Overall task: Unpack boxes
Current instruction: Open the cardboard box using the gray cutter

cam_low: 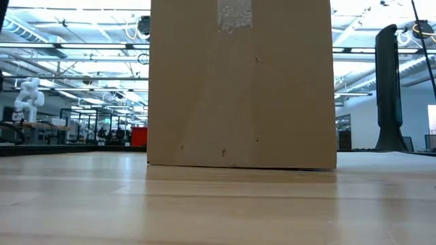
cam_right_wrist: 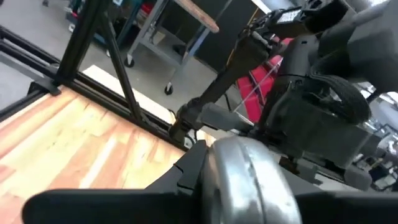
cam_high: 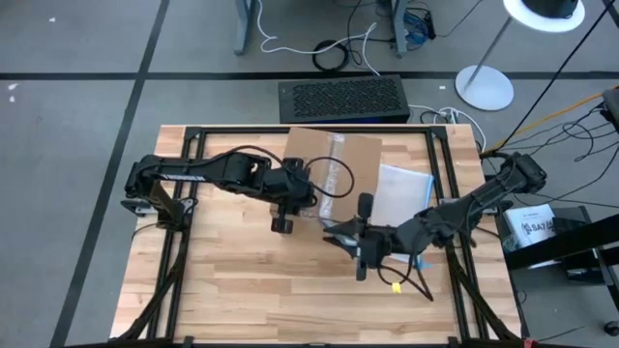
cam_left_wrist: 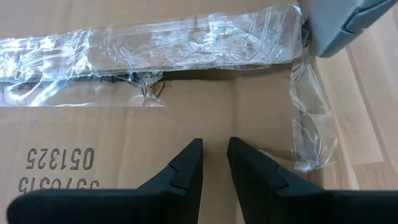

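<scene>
My left gripper (cam_left_wrist: 214,158) grips the cardboard box (cam_high: 334,159) at table's far-middle, jaws nearly closed on its cardboard edge. Right gripper (cam_high: 360,253) clamps a metal tool (cam_right_wrist: 245,180). Best approach imo: hold box steady, run tool along the tape seam (cam_left_wrist: 155,46), shallow.

carton (cam_low: 242,85) top cut off, right jaws partly hidden behind metal cylinder (cam_right_wrist: 239,180)

Grey floor (cam_high: 77,116) surrounds the wooden table (cam_high: 242,290); a white lamp (cam_high: 484,87) stands beyond.
</scene>
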### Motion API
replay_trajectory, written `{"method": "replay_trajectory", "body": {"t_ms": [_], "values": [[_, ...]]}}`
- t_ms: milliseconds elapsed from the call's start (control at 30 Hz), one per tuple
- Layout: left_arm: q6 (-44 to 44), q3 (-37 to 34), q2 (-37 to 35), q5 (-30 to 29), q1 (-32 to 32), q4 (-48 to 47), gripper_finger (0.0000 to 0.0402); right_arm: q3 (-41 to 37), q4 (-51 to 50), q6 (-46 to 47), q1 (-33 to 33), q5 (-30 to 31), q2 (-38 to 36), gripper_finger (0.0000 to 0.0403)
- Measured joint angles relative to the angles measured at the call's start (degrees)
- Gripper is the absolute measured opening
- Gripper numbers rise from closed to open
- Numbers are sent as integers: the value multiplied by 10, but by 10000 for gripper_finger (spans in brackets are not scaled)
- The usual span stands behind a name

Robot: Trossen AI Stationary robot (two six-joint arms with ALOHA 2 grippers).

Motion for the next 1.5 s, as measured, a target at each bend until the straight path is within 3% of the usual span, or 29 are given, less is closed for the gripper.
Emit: {"method": "replay_trajectory", "body": {"t_ms": [433,733,833,1000,1167,1500], "values": [[0,0,0,2,0,0,89,0,-30,6,59,97,-13,64],[18,0,0,-2,-6,-14,89,0,71,-59,99,75,-32,64],[20,1,-1,-3,-9,-37,89,0,54,-56,109,128,-46,64],[17,1,-2,-14,-15,-74,89,0,-33,9,116,207,-62,64],[17,13,-10,-37,-32,-85,89,0,-106,103,134,213,-77,64],[-3,103,-10,-101,-71,-99,89,3,-220,241,163,243,-81,64]]}}
